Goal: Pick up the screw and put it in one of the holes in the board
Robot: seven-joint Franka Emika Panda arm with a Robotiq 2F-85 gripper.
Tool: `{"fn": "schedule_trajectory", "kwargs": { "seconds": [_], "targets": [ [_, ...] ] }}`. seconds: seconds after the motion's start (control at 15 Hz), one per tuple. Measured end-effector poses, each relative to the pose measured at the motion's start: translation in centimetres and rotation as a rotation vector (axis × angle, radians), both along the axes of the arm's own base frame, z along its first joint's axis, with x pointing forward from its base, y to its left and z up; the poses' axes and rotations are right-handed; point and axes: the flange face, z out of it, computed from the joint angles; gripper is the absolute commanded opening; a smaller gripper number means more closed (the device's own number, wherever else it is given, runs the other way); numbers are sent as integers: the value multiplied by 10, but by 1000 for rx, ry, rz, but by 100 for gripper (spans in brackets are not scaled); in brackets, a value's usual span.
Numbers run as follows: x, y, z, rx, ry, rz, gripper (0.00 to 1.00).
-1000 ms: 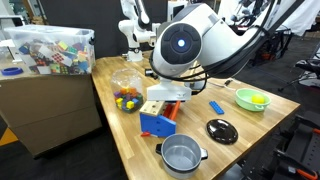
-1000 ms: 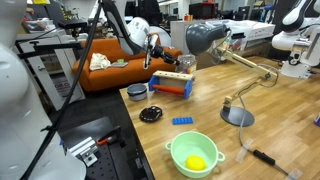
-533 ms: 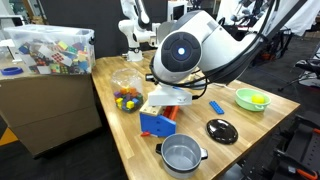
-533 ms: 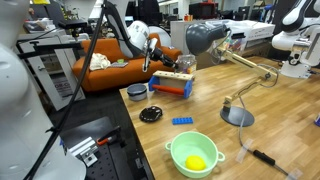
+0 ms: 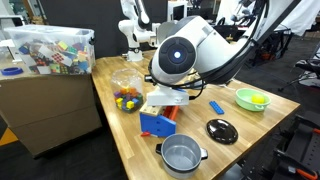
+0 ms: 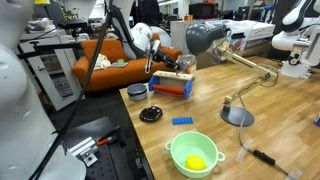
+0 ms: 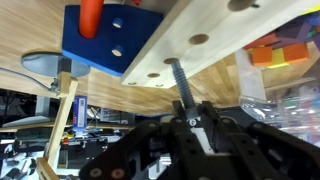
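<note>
In the wrist view my gripper (image 7: 185,112) is shut on a grey threaded screw (image 7: 177,82). The screw's tip points at the face of the pale wooden board (image 7: 215,55), close to it and between two of its round dark holes (image 7: 152,75). Whether the tip touches the wood I cannot tell. The board is attached to the blue end pieces of a toy workbench (image 7: 100,45). In both exterior views the board (image 5: 160,103) (image 6: 172,77) lies on the blue end pieces (image 5: 155,125). My gripper (image 6: 150,62) hangs near the board's middle. The arm's body hides the gripper in one exterior view.
On the table stand a steel pot (image 5: 181,154), a black lid (image 5: 222,130), a green bowl (image 5: 251,98), a blue block (image 5: 216,106) and a clear bowl of coloured cubes (image 5: 126,92). A box of toys (image 5: 50,45) stands beside the table. A desk lamp (image 6: 237,115) stands nearby.
The arm has shifted slightly near the board, with the screw still in the gripper. Nothing else has moved.
</note>
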Motion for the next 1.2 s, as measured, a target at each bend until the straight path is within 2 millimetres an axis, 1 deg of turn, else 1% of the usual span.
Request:
{"fn": "schedule_trajectory", "kwargs": {
  "seconds": [0.4, 1.2],
  "targets": [
    [10, 2, -5, 7, -5, 5, 6],
    [13, -2, -6, 4, -6, -2, 6]
  ]
}}
